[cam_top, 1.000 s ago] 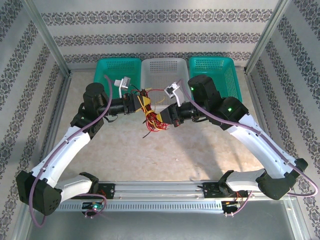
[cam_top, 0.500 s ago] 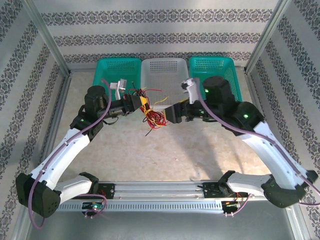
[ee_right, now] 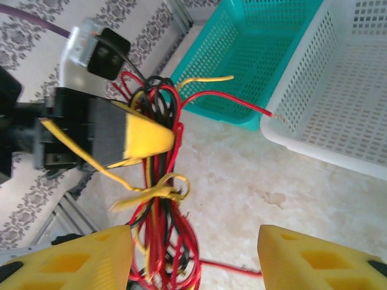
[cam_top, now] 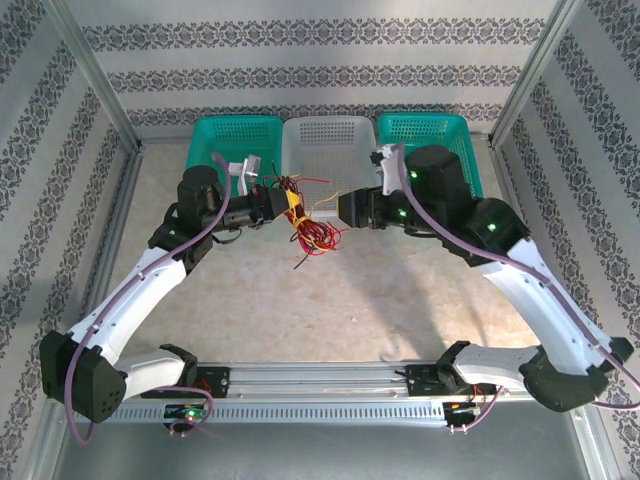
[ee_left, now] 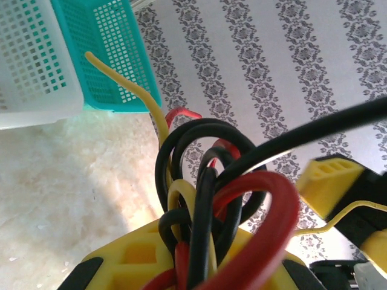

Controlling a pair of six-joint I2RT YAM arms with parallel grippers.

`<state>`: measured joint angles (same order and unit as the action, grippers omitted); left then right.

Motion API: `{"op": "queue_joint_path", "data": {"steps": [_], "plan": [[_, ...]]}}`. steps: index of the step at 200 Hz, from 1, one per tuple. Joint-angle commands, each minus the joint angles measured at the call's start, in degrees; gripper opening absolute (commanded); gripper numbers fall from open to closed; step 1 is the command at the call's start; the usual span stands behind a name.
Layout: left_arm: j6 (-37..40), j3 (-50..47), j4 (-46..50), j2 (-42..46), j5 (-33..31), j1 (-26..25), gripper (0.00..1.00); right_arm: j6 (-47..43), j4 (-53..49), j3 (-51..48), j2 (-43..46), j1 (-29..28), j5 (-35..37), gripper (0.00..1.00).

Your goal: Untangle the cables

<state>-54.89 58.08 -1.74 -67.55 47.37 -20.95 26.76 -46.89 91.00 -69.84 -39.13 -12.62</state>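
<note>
The cables [cam_top: 311,236] are a tangled bundle of red, yellow and black wires hanging above the table in front of the white basket. My left gripper [cam_top: 284,204] is shut on the top of the bundle. In the left wrist view black, red and yellow loops [ee_left: 205,199] rise from between its yellow fingers [ee_left: 130,260]. My right gripper [cam_top: 342,210] stands open just right of the bundle. In the right wrist view the cables [ee_right: 160,205] hang close to its left finger [ee_right: 66,260], with a wide gap to the other finger. A yellow wire is knotted around the strands.
Three baskets stand in a row at the back: teal [cam_top: 235,138], white [cam_top: 325,140], teal [cam_top: 432,135]. A loose red wire end [ee_right: 242,103] points toward the white basket's rim [ee_right: 314,145]. Patterned walls and metal posts enclose the table.
My right gripper has let go of the bundle, opened and drawn back to the right and toward the baskets. The left gripper still holds the cables, which now hang from it alone.
</note>
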Motion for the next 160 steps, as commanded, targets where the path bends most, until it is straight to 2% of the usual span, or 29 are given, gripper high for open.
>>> {"op": "queue_joint_path", "data": {"steps": [1, 29, 39, 50, 81, 94, 112, 135, 160], "plan": [[-0.7, 0.7, -3.7, 0.8, 3.3, -0.6, 0.0, 2.1, 3.5, 0.2, 0.4, -0.3, 0.2, 0.53], [0.9, 1.7, -1.2, 0.3, 4.1, -0.7, 0.0, 2.1, 5.2, 1.2, -0.9, -0.4, -1.6, 0.52], [0.9, 1.5, -1.3, 0.4, 4.2, -0.7, 0.0, 1.9, 5.2, 1.4, -1.5, -0.4, -2.1, 0.56], [0.9, 1.2, -2.2, 0.6, 4.5, -0.8, 0.0, 2.0, 5.2, 1.1, -2.1, -0.4, -2.1, 0.66], [0.8, 0.7, -3.3, 0.3, 4.7, -0.7, 0.0, 2.0, 5.7, 0.2, -3.7, -1.3, -1.6, 0.66], [0.7, 0.5, -3.7, -0.1, 4.7, -0.7, 0.0, 2.0, 5.8, 0.2, -4.3, -1.8, -1.2, 0.61], [0.5, 0.3, -4.3, -0.4, 4.9, -0.7, 0.0, 1.8, 5.8, 0.2, -4.7, -1.9, -0.7, 0.45], [0.9, 0.2, -4.4, -0.9, 5.1, -0.7, 0.0, 1.9, 5.7, 0.0, -4.4, -1.8, -0.1, 0.4], [0.8, -0.4, -5.7, -1.6, 5.5, -0.7, 0.0, 1.9, 5.2, -0.4, -4.2, -1.8, 0.1, 0.25]]}}
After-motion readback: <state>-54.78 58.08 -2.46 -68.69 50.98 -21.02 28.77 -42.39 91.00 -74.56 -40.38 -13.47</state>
